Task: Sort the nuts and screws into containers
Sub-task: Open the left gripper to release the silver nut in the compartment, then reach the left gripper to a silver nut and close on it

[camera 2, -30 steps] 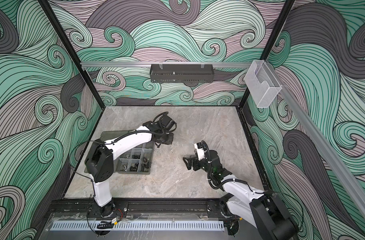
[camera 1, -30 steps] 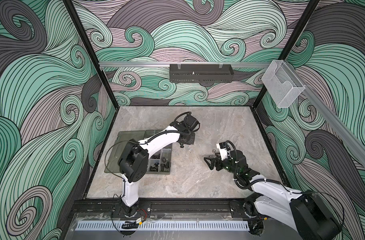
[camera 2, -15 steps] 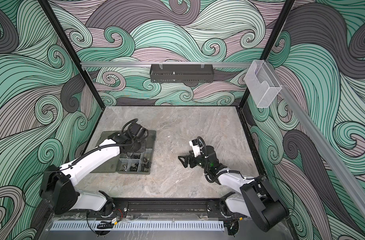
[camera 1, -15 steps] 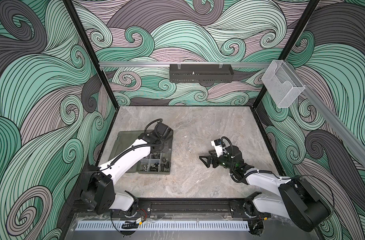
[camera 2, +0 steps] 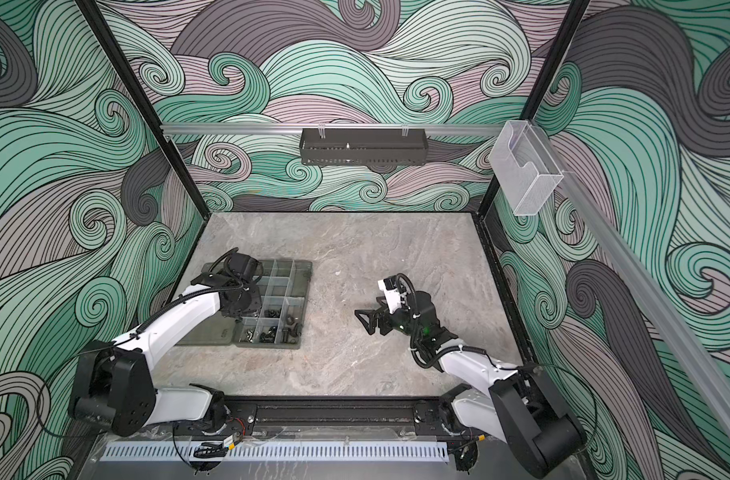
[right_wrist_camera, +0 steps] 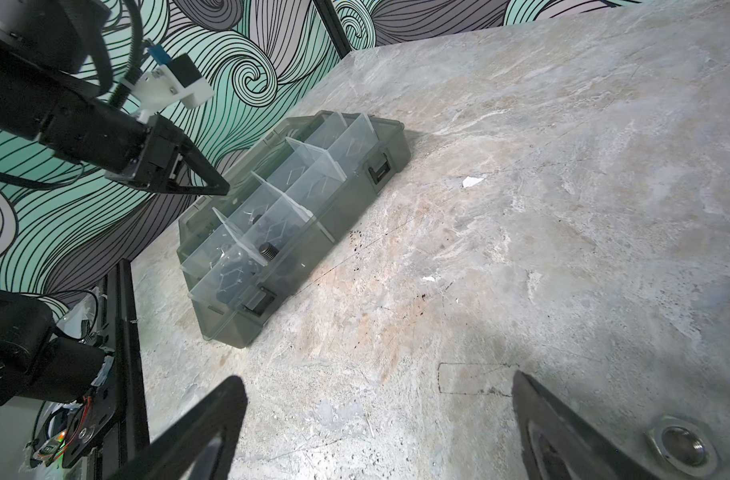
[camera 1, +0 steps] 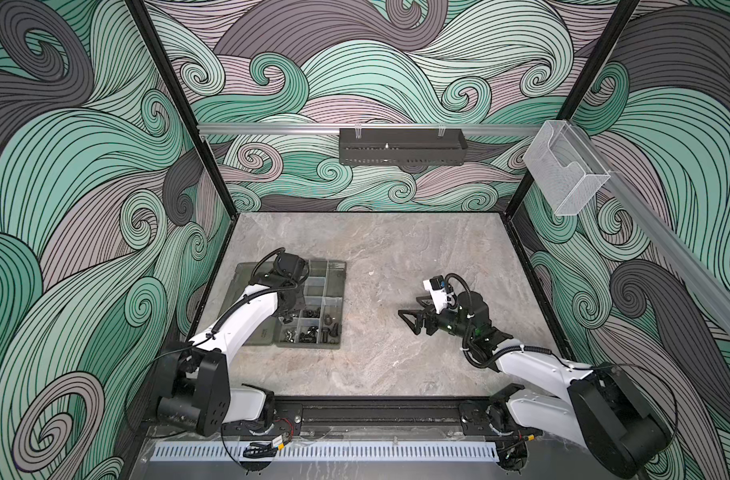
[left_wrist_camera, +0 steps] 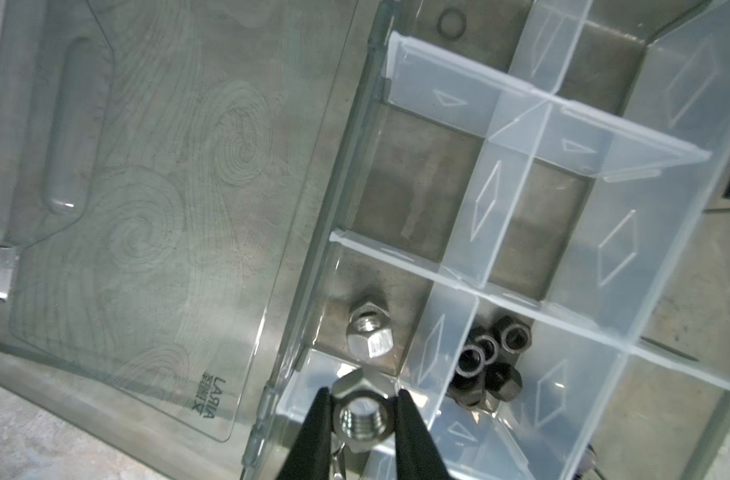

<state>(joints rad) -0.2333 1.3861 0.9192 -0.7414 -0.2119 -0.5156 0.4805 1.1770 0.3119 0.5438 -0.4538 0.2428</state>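
My left gripper is shut on a shiny silver hex nut, held over the near corner of the containers, a grey-green organizer box with clear dividers. Below it one compartment holds a silver nut and the adjoining one several black nuts. In both top views this gripper hangs over the box. A black threaded screw stands in a near compartment. My right gripper is open and empty, low over bare table to the right of the box.
The box lid lies open flat on the table beside the compartments. A flat silver ring-shaped piece lies on the table by a right finger. A black perforated tray and a silver-white mesh holder hang on the walls.
My left arm has swung from beyond the box's far right corner back over the box, toward the front. The right gripper has barely shifted and stays open.
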